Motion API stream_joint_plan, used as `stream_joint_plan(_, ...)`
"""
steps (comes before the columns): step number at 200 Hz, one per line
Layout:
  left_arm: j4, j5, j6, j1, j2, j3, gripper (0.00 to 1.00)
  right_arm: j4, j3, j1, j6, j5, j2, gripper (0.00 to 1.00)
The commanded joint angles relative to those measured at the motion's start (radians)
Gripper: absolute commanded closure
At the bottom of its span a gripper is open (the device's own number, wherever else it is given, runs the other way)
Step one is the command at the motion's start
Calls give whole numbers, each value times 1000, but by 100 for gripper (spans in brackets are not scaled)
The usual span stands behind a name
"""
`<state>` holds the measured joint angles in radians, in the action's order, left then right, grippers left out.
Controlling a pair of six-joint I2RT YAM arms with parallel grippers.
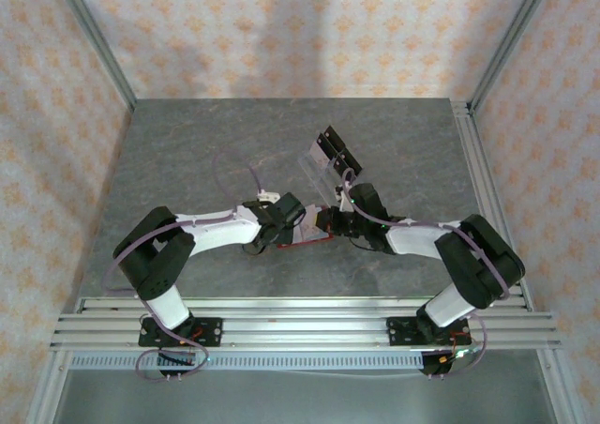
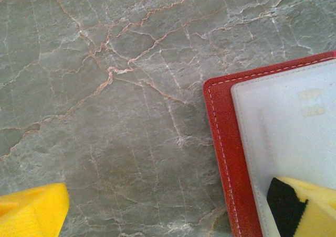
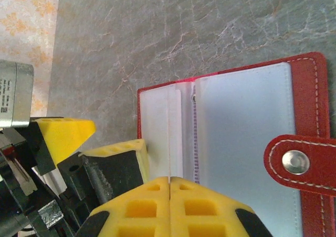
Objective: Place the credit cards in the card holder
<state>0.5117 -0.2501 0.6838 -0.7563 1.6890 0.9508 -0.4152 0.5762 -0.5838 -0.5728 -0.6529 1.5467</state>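
the card holder (image 3: 310, 100) is laid open on the table (image 3: 157, 32). the right gripper (image 3: 169, 187) is pressed together on a thin pale sheet (image 3: 171, 132) held edge-on over the holder's fold; card or sleeve cannot be told. the left gripper (image 2: 168, 208) is spread wide, one fingertip (image 2: 320, 205) set on the holder's pale inside.

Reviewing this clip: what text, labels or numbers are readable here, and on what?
No text reads clearly.
Sticker on the grey housing: print too small to read.
Pale card in the red wallet: faint embossed marks, too blurred to read.
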Motion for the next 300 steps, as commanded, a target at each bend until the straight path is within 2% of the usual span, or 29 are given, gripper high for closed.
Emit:
stream_joint_plan(1, 32, -23, 13, 11, 33, -29, 0, -102, -26, 10, 2, -31, 24, 100)
stream_joint_plan(96, 44, -24, 21, 11, 29, -31, 1, -254, -71, 36, -43, -92, 85, 100)
stream_joint_plan(300, 51, -22, 25, 11, 36, -27, 0, -369, -68, 65, -66, -139, 210, 100)
